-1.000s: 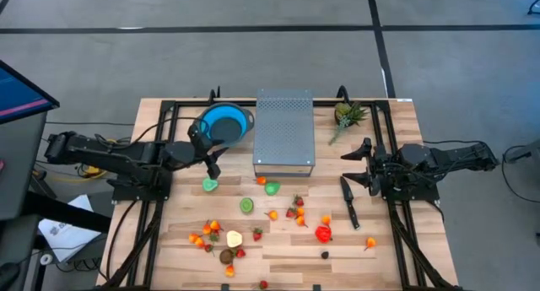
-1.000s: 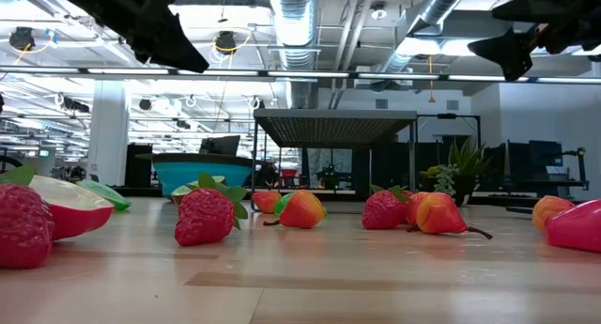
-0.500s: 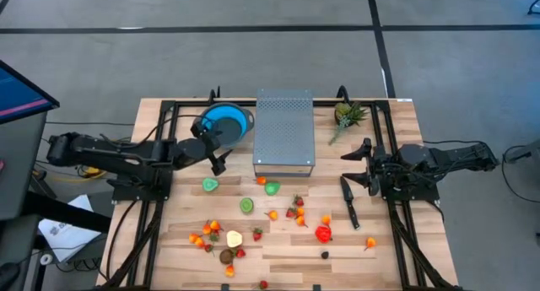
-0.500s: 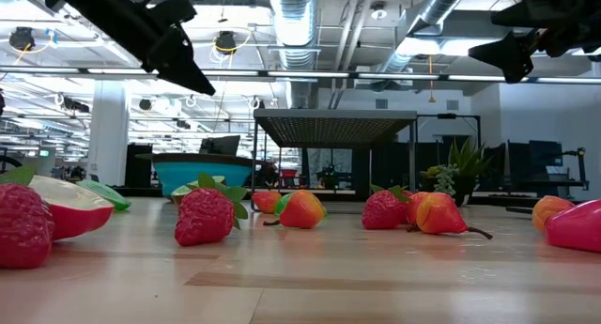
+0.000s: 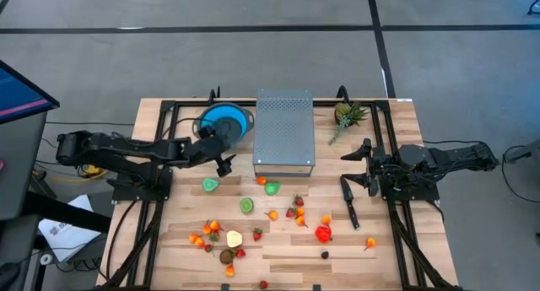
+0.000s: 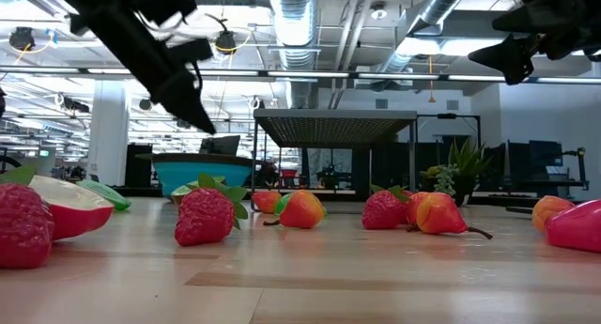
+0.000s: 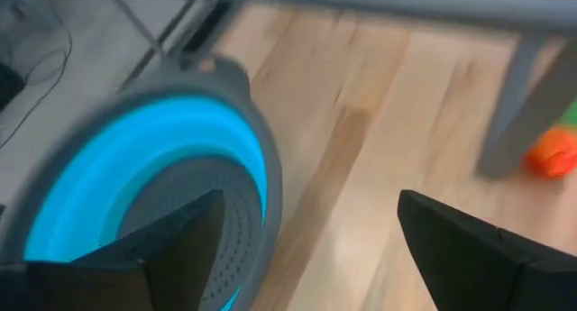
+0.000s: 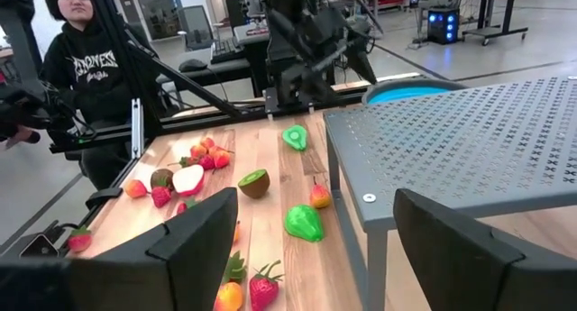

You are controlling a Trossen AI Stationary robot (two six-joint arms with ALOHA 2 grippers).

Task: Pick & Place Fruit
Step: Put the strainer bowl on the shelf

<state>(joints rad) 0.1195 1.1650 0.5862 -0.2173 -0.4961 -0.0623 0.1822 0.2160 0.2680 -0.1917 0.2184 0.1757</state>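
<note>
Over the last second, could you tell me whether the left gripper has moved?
Yes. In the high view the left gripper has swung from beside the blue bowl toward the metal platform, open and empty. The right gripper waits.

- The left wrist view is smeared throughout: the round blue bowl with a grey rim runs off the picture's edge, and a small orange toy fruit behind a grey metal leg is cut by the edge, its kind unclear.
- In the low view, a red strawberry and a glossy red piece are each cut by the picture's sides.
- From above, the dark speck near the worktop's front edge is too small to name.
- The blue bowl's inside is partly covered by the left gripper in the high view.
- In the right wrist view, the perforated grey metal stand hides most of the bowl.
</note>
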